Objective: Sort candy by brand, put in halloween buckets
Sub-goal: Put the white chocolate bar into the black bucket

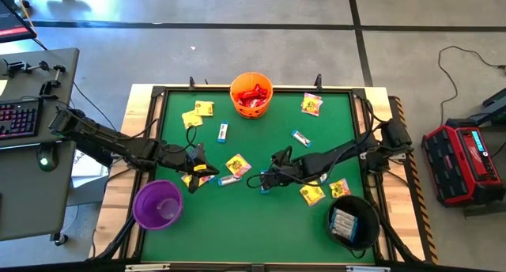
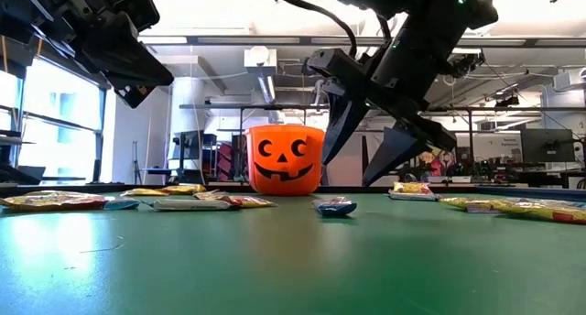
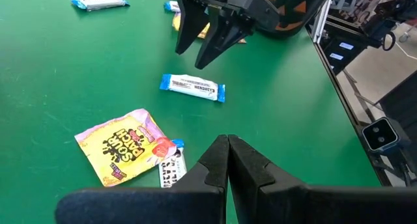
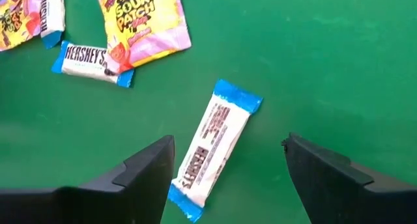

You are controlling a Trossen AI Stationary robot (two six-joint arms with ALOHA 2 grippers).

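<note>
White-blue candy bar [image 4: 215, 149] flat on mat between right gripper's [image 4: 228, 168] wide-open jaws, untouched; left jaws closed, empty.

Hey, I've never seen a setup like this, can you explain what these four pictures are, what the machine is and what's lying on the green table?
This is a robot with two dark arms at a green table, each ending in a two-finger gripper. One picture looks straight down, one looks level across the tabletop, and two come from cameras on the arms' wrists.

On the table are three buckets: orange, purple and black. Small wrapped candies lie scattered, yellow packets and white-blue bars.

The right gripper is open, hovering over a white-blue bar that lies between its fingers. The left gripper is shut and holds nothing; a yellow packet lies just ahead of it.

Nothing is held.
</note>
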